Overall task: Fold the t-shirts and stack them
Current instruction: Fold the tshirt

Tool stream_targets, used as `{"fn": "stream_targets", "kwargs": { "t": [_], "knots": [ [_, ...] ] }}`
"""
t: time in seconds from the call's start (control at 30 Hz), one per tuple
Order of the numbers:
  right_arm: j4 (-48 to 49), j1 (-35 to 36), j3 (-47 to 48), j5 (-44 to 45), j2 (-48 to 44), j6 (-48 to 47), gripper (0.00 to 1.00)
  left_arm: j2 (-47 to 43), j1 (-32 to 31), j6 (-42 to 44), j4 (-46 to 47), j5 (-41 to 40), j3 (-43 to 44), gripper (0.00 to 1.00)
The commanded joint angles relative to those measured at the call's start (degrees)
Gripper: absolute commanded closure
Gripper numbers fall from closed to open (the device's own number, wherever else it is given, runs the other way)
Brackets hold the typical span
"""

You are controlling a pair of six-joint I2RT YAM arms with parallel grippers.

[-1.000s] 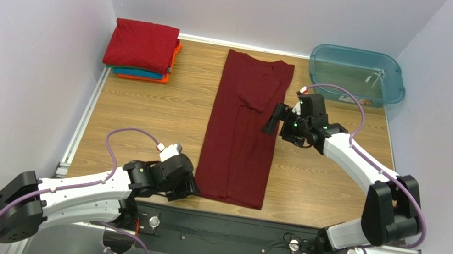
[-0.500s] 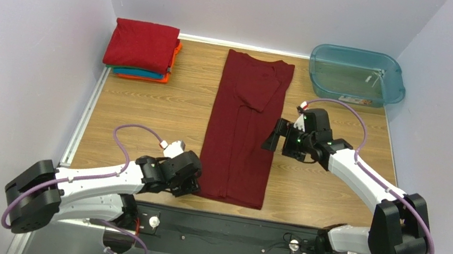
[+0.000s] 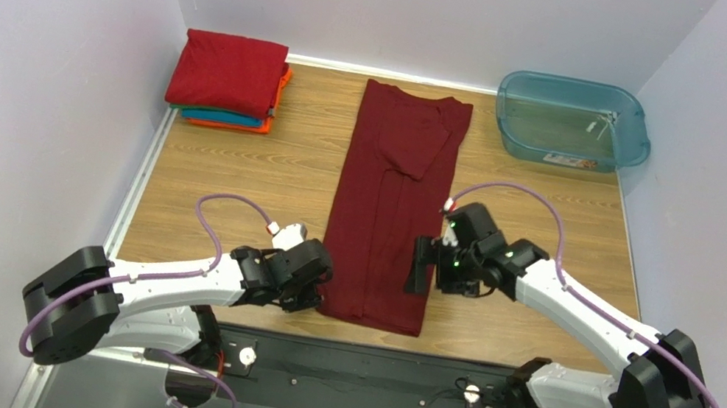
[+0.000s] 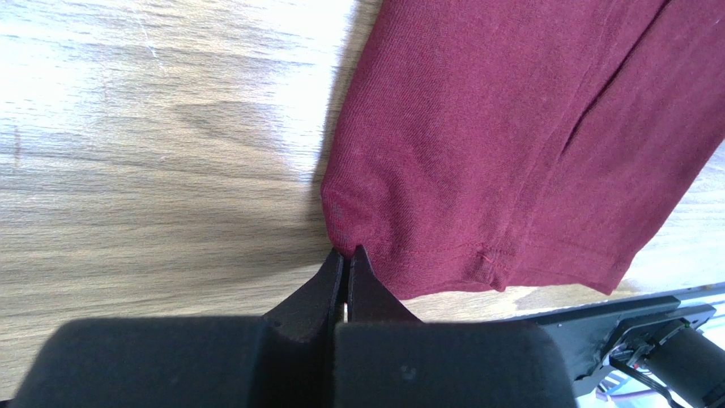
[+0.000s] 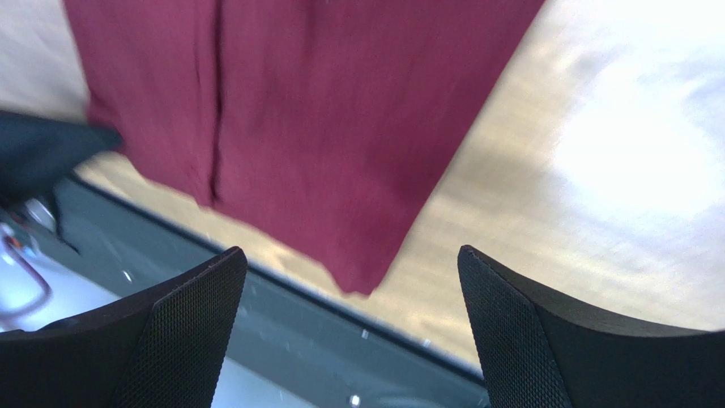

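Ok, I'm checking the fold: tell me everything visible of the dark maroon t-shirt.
The dark maroon cloth t-shirt lies flat on the wooden table, folded lengthwise into a strip, one sleeve folded over its far end. The left pincer is shut on its near left corner; the open right pincer hangs over its near right edge.

Shirt (image 3: 386, 208) between stack (image 3: 229, 80) and tub (image 3: 571, 121)

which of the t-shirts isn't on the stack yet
The dark maroon t-shirt, spread out alone as a long strip; the red t-shirt, teal t-shirt and orange t-shirt are folded and piled far left.
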Motion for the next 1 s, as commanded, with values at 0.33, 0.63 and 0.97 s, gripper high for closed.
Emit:
{"fn": "stream_targets", "kwargs": {
  "t": [0.33,0.63,0.97],
  "knots": [
    [-5.3,17.9,-5.8,13.8,0.4,19.9,0.11,-2.6,0.2,2.3,4.0,3.7,-2.8,1.0],
    [-3.4,18.5,-6.7,14.3,3.7,21.3,0.33,-1.7,0.1,3.3,5.9,4.1,-2.6,1.0],
    [-2.5,18.8,-8.8,10.8,3.9,21.5,0.74,-3.1,-0.4,2.4,5.4,6.0,-2.6,1.0]
  ]
}}
